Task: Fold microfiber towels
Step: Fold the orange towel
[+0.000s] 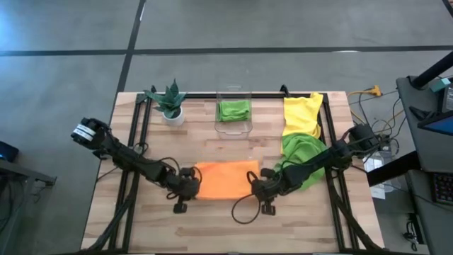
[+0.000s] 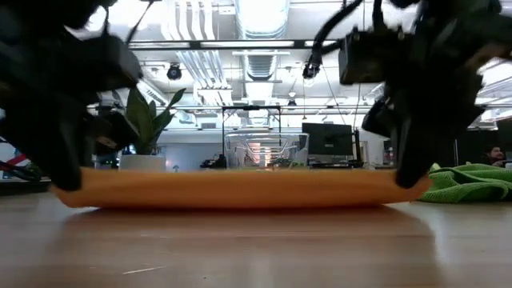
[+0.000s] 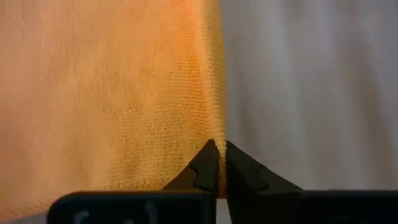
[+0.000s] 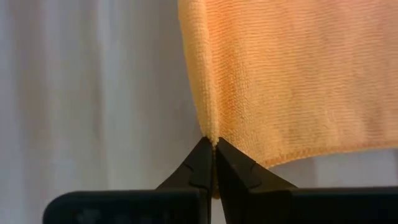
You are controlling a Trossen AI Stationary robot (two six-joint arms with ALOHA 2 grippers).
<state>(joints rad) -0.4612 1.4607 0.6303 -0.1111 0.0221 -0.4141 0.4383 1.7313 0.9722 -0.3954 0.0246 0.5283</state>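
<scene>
An orange microfiber towel (image 1: 225,178) lies spread at the middle of the table, near the front edge. My left gripper (image 1: 191,182) is shut on its near edge at the left and my right gripper (image 1: 260,182) is shut on its near edge at the right. In the low view the towel (image 2: 240,190) stretches between the two grippers. A lime green towel (image 1: 301,152) lies crumpled at the right, with a yellow towel (image 1: 303,113) behind it. Another green towel (image 1: 233,110) sits in the clear bin (image 1: 233,127). My left gripper pinches the towel's near edge (image 3: 216,134) between its two fingertips, close to the left corner, slanting down from the table's left. That end (image 2: 72,190) is raised a little. My right gripper pinches the near edge (image 4: 210,130) between its fingertips, close to the right corner, slanting down from the right. That end (image 2: 404,188) curls up slightly; the towel's middle rests on the table.
A small potted plant (image 1: 170,104) stands at the back left. The clear bin stands at the back middle. Black frame rails (image 1: 134,142) run along both table sides. Bare wood (image 1: 226,219) lies between the orange towel and the front edge.
</scene>
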